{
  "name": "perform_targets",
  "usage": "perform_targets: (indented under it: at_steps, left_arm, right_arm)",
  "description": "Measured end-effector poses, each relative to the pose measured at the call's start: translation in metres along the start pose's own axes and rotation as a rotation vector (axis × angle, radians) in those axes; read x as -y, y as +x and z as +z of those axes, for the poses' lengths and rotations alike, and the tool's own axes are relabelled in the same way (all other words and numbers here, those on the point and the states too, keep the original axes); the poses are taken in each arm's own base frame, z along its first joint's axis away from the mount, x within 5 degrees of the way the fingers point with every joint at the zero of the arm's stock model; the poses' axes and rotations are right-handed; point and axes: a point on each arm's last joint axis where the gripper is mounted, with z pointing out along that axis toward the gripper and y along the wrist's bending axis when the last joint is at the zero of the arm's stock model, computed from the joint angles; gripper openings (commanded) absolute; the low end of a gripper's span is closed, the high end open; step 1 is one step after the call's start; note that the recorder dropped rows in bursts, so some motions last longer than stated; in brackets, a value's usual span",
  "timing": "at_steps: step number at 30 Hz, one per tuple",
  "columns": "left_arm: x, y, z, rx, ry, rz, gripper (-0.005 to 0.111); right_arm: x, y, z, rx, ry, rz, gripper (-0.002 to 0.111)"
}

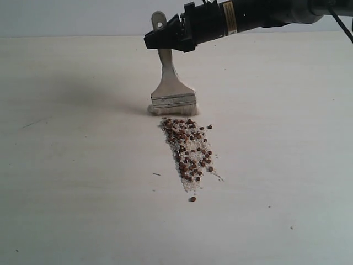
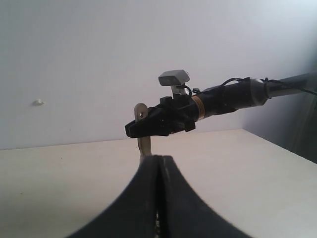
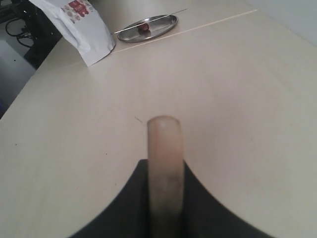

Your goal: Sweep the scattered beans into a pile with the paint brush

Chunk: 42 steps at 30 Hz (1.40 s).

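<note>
Beans (image 1: 187, 152) lie just beside the upright paint brush (image 1: 172, 91), its handle clamped in right claw (image 1: 161, 40)

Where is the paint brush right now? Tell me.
In the exterior view's middle, the paint brush stands upright in the right gripper, bristles on the table just beyond the far end of the beans.

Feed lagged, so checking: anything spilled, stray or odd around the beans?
One stray bean lies apart, just beyond the narrow end of the beans, which form a streak rather than a pile. Nothing else looks odd.
</note>
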Motion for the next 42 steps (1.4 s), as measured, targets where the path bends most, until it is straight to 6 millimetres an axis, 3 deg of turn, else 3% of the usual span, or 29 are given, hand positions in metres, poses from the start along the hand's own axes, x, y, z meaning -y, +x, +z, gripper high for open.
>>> perform_targets:
  at_steps: [19,25,34,37,42]
  left_arm:
    - [0.0,0.0,0.0,0.0,0.0,0.0,0.0]
    - [0.0,0.0,0.0,0.0,0.0,0.0,0.0]
    - [0.0,0.0,0.0,0.0,0.0,0.0,0.0]
    - [0.0,0.0,0.0,0.0,0.0,0.0,0.0]
    - [0.0,0.0,0.0,0.0,0.0,0.0,0.0]
  right_arm:
    - [-0.004,-0.004,0.001,-0.023,0.0,0.168,0.0]
    - [-0.008,-0.013,-0.002,-0.016,-0.003,0.035,0.0]
    - [-0.016,-0.052,-0.045,0.026,0.08,-0.079,0.0]
    - [-0.032,-0.058,-0.065,0.051,0.107,-0.08,0.0]
    - [-0.065,-0.051,-0.074,0.067,0.108,-0.091,0.0]
